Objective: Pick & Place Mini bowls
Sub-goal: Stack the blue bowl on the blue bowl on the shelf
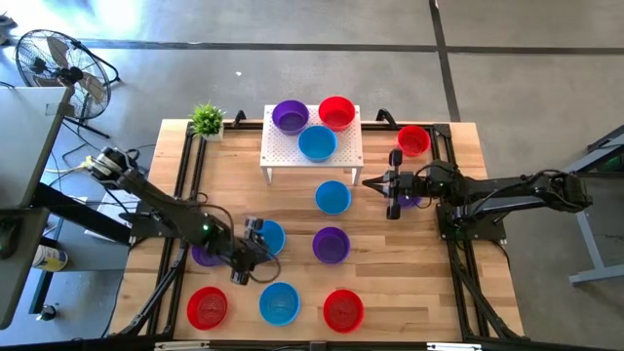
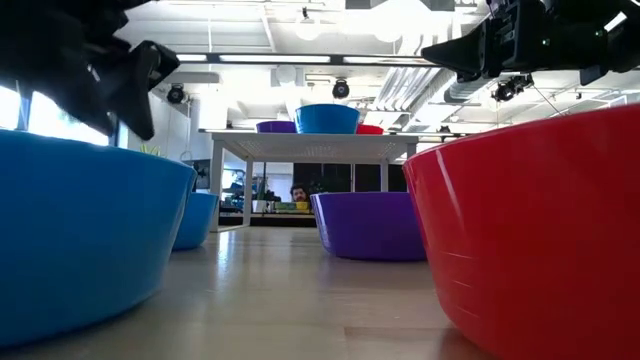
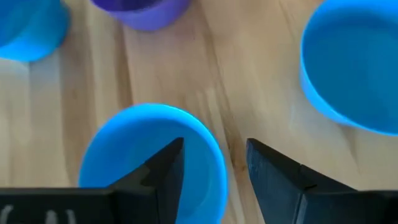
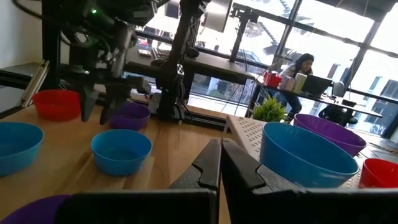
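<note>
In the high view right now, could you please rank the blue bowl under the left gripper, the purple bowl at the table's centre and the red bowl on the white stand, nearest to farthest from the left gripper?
1. Blue bowl: directly beneath the open left gripper, left of centre.
2. Purple bowl: just to the right, mid-table.
3. Red bowl: far side, on the white stand.

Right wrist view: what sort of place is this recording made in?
Probably an open-plan lab or office workspace: a person sits at a desk by large windows, exposed ceiling ducts run overhead, and a floor fan stands beside the wooden table.
</note>
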